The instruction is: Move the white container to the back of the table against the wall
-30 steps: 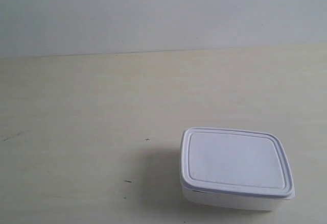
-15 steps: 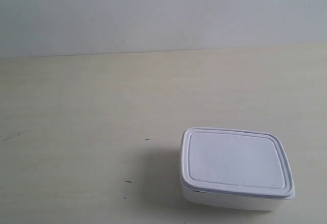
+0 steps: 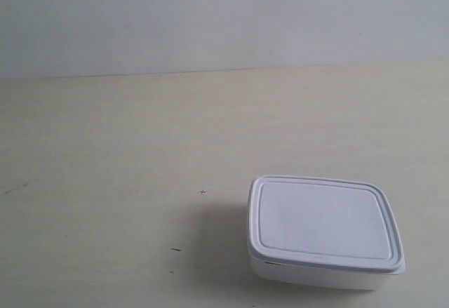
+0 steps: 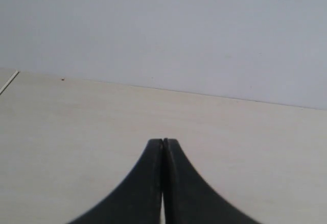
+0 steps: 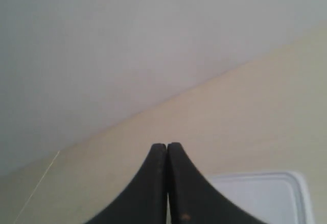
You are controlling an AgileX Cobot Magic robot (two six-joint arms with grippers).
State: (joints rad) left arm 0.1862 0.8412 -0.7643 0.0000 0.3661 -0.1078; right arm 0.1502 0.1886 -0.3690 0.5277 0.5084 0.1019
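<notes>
Approach not yet begun: container [image 3: 324,229] sits lower right, well apart from wall [image 3: 210,13] above; left gripper [image 4: 163,143] and right gripper [image 5: 167,146] clenched empty, so the right should probably reach it next.

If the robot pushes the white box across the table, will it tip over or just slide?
The white container probably slides: it is shallow, wide and sits flat. The smooth table should let it glide. Its weight is unclear, because the lid hides the contents.
</notes>
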